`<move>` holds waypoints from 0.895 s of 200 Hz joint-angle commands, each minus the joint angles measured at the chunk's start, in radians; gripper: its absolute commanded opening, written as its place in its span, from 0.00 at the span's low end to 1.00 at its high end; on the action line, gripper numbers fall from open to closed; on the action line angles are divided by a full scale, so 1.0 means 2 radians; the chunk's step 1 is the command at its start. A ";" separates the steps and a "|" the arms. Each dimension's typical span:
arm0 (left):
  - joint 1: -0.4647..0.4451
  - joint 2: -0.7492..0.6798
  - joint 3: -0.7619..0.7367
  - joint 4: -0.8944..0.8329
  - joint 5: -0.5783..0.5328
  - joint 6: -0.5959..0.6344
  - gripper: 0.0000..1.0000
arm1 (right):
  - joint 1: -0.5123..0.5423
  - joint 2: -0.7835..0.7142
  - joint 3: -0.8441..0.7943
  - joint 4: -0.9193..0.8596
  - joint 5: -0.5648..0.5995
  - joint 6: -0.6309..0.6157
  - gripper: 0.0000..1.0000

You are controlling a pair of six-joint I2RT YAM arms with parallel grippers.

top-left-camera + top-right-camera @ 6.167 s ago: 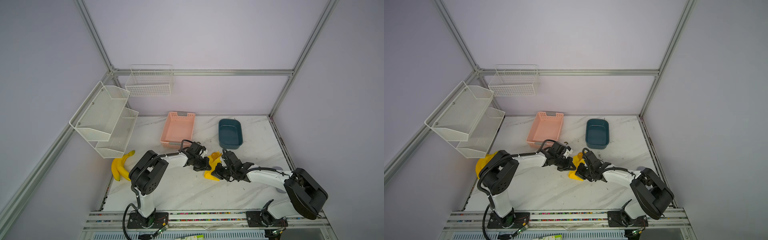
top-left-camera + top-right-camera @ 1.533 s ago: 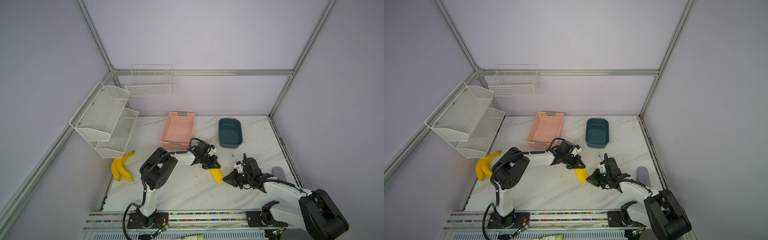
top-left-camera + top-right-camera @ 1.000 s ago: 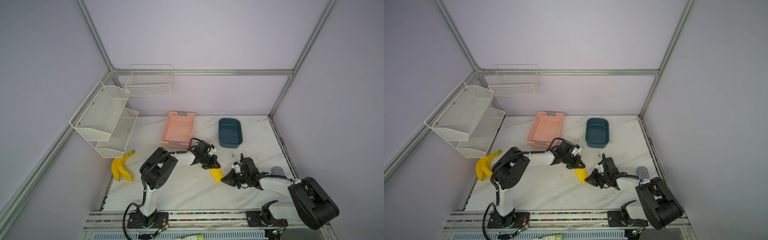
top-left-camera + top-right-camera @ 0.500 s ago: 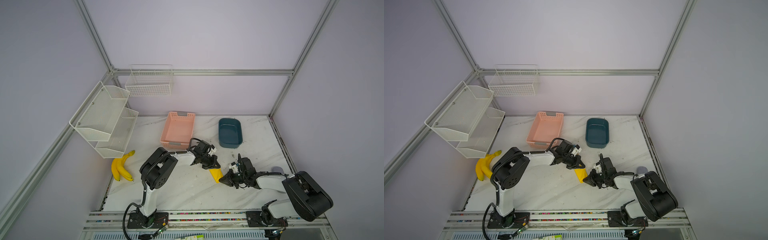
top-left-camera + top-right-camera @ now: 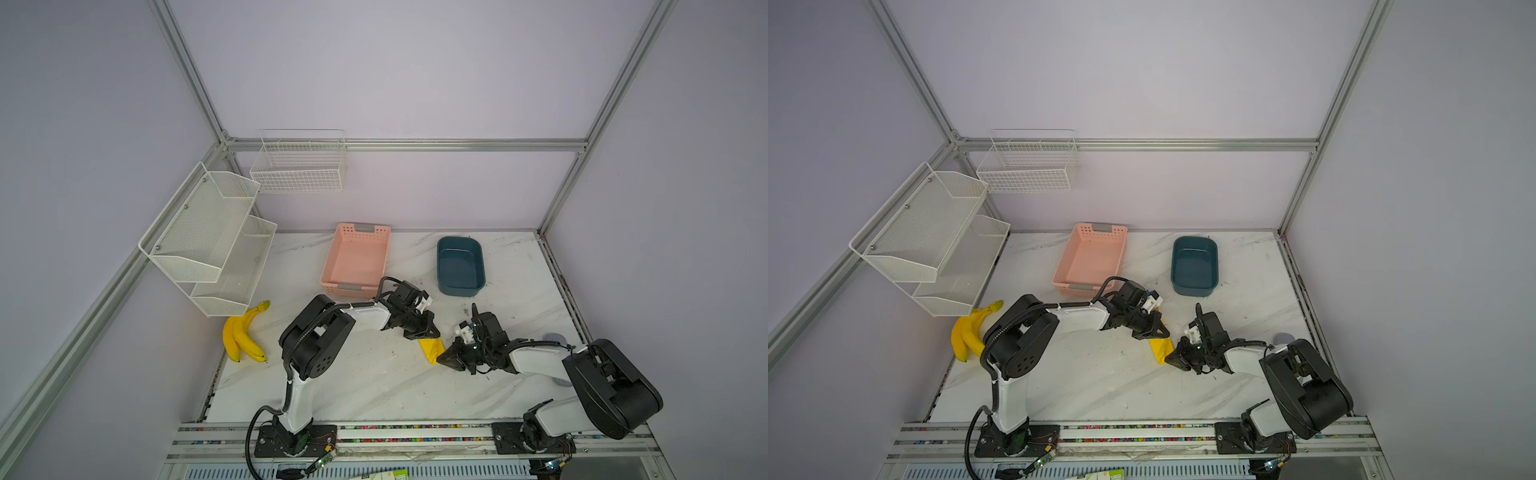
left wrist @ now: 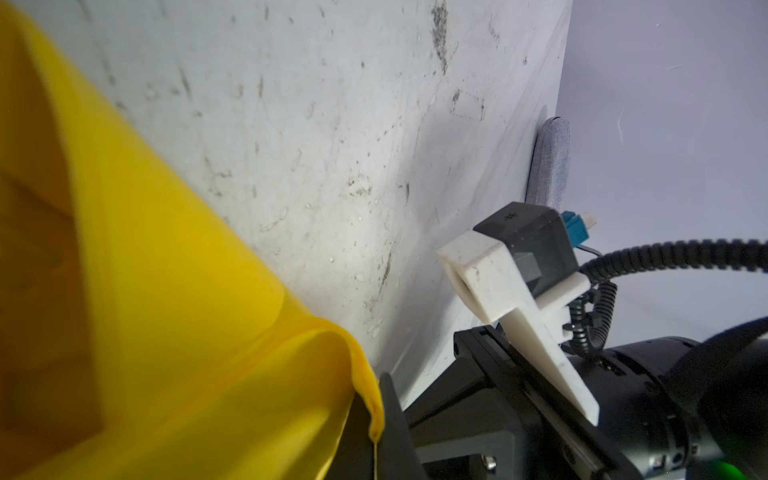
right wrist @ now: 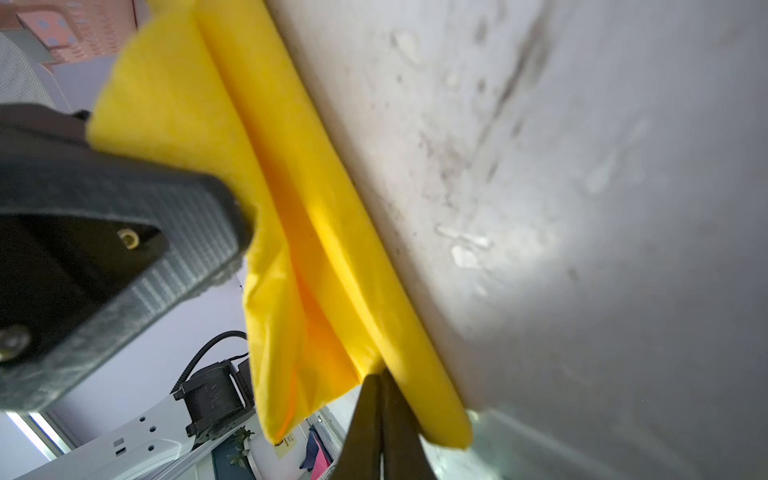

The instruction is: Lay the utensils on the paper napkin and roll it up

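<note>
Two top views show the paper napkin (image 5: 430,351) as a narrow yellow roll on the marble table (image 5: 374,386), lying between the two claws. The left gripper (image 5: 420,331) sits on its far end and the right gripper (image 5: 445,358) on its near end. No utensils lie loose, so they are probably wrapped inside. Rolling looks nearly finished, with tightening and letting go still to do.

Left wrist view: yellow paper drapes over this claw, which is pressed together on the roll's end. The other claw's black tip touches the paper's corner.

Right wrist view: this claw's tips are pressed together, pinching the corner of the roll's loose flap. A ribbed pad of the left claw clamps the opposite end.

A second and a half ago the right claw stood apart from the roll. Now it has reached it and closed.
</note>
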 commanded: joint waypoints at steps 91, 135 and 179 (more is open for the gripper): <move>-0.005 -0.011 0.085 -0.016 0.011 0.004 0.00 | 0.016 0.024 -0.001 -0.043 0.046 -0.010 0.06; -0.008 0.011 0.100 -0.016 0.019 0.004 0.00 | 0.019 0.025 -0.004 -0.040 0.048 -0.008 0.05; -0.011 0.040 0.122 -0.016 0.027 0.007 0.00 | 0.021 0.025 -0.005 -0.037 0.048 -0.005 0.05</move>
